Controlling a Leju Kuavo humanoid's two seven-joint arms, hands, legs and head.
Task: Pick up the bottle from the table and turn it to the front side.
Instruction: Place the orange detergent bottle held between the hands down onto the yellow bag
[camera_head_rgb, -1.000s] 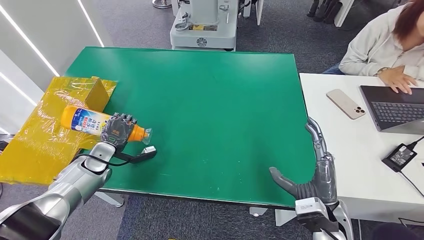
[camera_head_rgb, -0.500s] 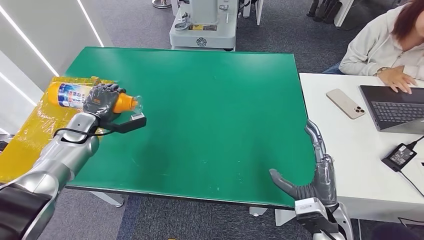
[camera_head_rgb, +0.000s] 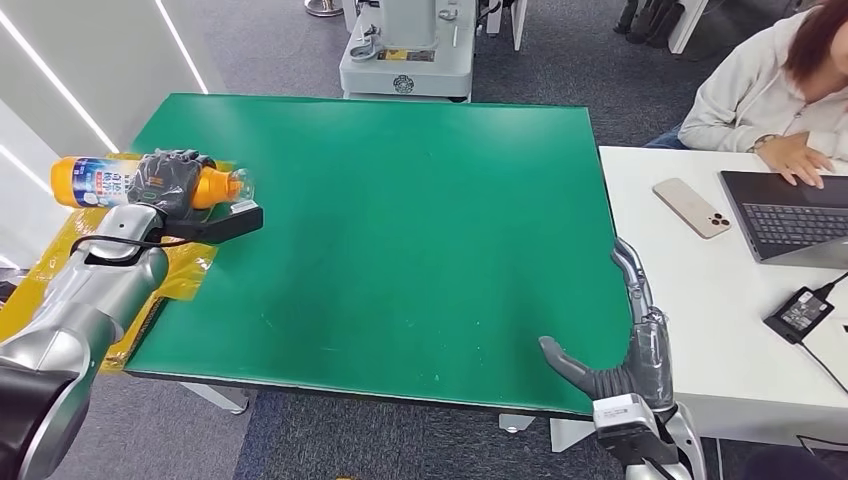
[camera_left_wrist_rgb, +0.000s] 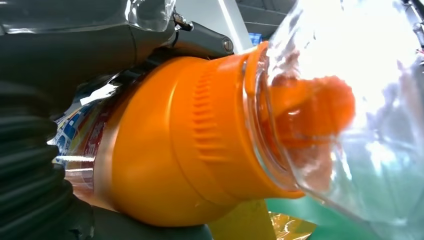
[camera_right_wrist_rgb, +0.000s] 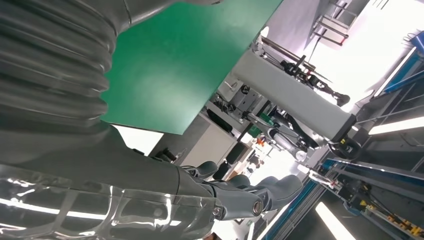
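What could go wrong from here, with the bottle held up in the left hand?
The left hand grips the bottle near its neck, lying sideways off the green table's left edge, above the yellow wrapping; its long, unsupported body could sag or slip during turning. A drop might miss the table. The clear cap could be knocked.

Wide bare green table (camera_head_rgb: 400, 230), yellow box (camera_head_rgb: 60, 270) off its left edge under the left hand (camera_head_rgb: 165, 182) and bottle (camera_head_rgb: 100, 182), right hand (camera_head_rgb: 630, 350) at the near right corner, white desk (camera_head_rgb: 690, 300) alongside
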